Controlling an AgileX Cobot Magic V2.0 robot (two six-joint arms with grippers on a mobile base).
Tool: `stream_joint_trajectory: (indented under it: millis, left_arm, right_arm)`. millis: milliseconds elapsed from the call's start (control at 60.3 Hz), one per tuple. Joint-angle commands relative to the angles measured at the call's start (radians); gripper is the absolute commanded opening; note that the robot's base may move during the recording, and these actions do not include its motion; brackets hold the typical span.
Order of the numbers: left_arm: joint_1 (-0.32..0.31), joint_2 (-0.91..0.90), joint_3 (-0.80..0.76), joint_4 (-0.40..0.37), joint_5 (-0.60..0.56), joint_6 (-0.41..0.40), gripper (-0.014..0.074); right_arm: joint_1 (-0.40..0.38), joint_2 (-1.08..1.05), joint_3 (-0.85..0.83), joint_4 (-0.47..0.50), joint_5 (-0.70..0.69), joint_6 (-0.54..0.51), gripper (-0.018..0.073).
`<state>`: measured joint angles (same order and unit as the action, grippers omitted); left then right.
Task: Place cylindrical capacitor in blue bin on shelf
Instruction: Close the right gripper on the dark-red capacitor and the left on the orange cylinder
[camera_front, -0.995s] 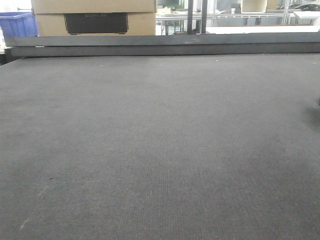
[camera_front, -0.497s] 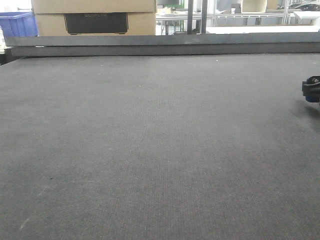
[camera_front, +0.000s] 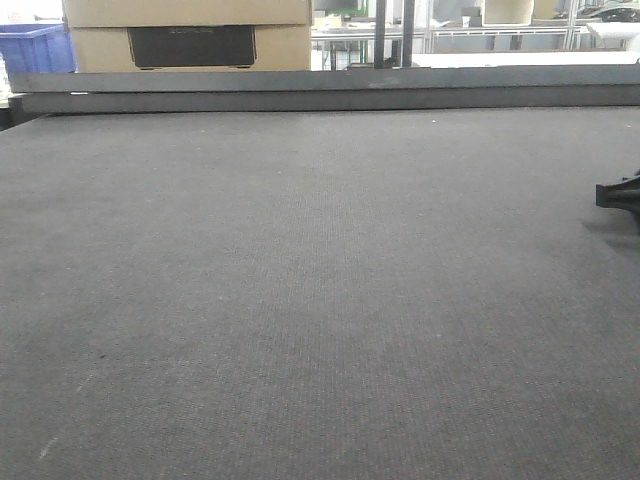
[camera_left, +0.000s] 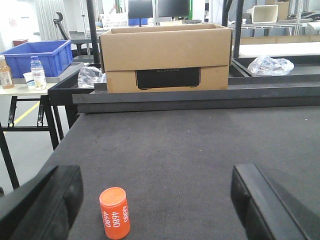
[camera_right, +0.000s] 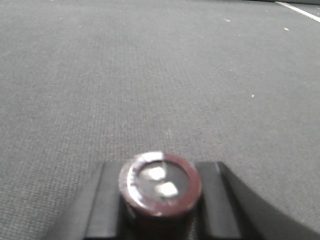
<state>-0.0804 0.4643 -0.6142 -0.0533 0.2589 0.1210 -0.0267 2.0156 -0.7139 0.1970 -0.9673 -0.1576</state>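
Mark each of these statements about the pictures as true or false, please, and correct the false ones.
1. The orange cylinder stands upright on the grey table. True.
2. The left gripper is shut on the orange cylinder. False: its fingers are wide apart, and the cylinder stands free between them.
3. The right gripper grips a dark cylinder between its fingers. True.
4. The blue bin rests on the grey table. False: it sits on a separate light table off to the side.
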Motion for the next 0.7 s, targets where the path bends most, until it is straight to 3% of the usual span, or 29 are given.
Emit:
stream_joint_trajectory:
  millis: [0, 50, 216, 448, 531, 680]
  left_arm:
    - [-0.007, 0.000, -0.009, -0.008, -0.019, -0.001, 0.0508]
    - [-0.007, 0.000, -0.009, -0.008, -0.019, -0.001, 0.0508]
    - [-0.007, 0.000, -0.003, -0.008, -0.005, -0.001, 0.0508]
    - [-0.003, 0.033, 0.113, -0.008, -0.048, -0.001, 0.0508]
    - [0.004, 0.069, 0.210, -0.008, -0.156, -0.001, 0.0508]
    - [0.023, 0.168, 0.362, -0.044, -0.498, -0.001, 0.0508]
  right_arm:
    - [-0.001, -0.002, -0.005, 0.001, -0.019, 0.002, -0.0049]
    - [-0.001, -0.006, -0.005, 0.001, -0.019, 0.002, -0.0165]
    - [-0.001, -0.074, -0.005, 0.001, 0.002, 0.002, -0.0162]
    - [-0.001, -0.325, 0.001, -0.010, 0.118, 0.002, -0.0162]
    - [-0.001, -0.440, 0.001, -0.042, 0.190, 0.002, -0.0162]
    - [-0.001, -0.625, 0.001, -0.060, 0.335, 0.002, -0.0162]
